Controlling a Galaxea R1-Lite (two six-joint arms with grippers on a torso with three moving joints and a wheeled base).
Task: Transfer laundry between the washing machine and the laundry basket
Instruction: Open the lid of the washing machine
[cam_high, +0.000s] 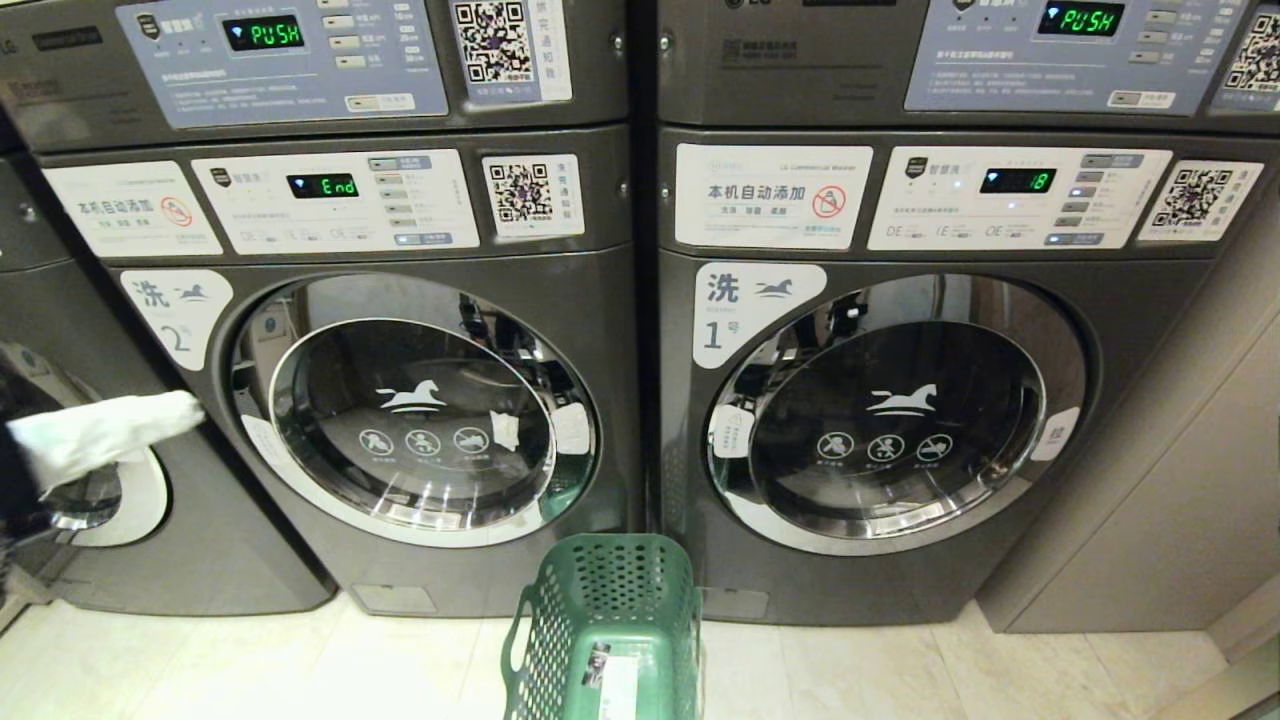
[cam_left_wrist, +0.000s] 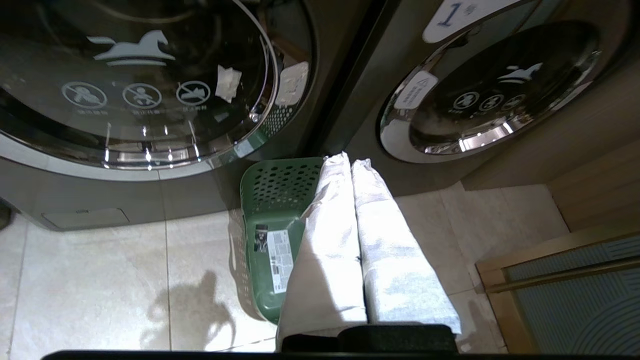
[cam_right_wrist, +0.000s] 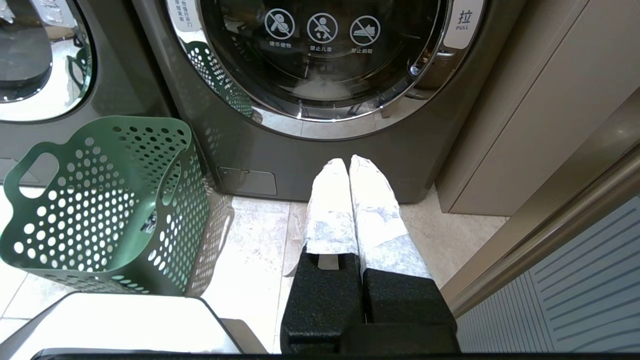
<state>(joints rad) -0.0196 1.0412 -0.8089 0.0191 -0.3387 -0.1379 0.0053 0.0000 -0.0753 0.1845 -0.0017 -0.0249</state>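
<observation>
Washing machine (cam_high: 400, 400): dark grey front-loader, round chrome-rimmed glass door closed, white horse logo on the glass; it stands just ahead of the left tool.
Label (cam_high: 175, 310): white, reads "洗" with a large 2; the display above shows "End" in green.
Neighbour machine (cam_high: 900, 400): same build, label marked 1, display showing 18; its door tab reads "拉 PULL" in the right wrist view.
Upper units: both displays read "PUSH"; QR stickers sit beside the panels.
Laundry basket (cam_high: 610, 630): narrow green plastic, round-holed walls, cut-out handles, white sticker on the inside bottom; on the floor between the two machines, below and beyond the left tool.
Left tool (cam_high: 190, 410): white-wrapped fingers pressed together, pinching nothing; raised at the left edge of the head view, its tip by the 2 label.
Right tool (cam_right_wrist: 350, 162): fingers pressed together, empty, pointing at the base of machine 1, basket to its left.
Laundry: cannot be made out.
</observation>
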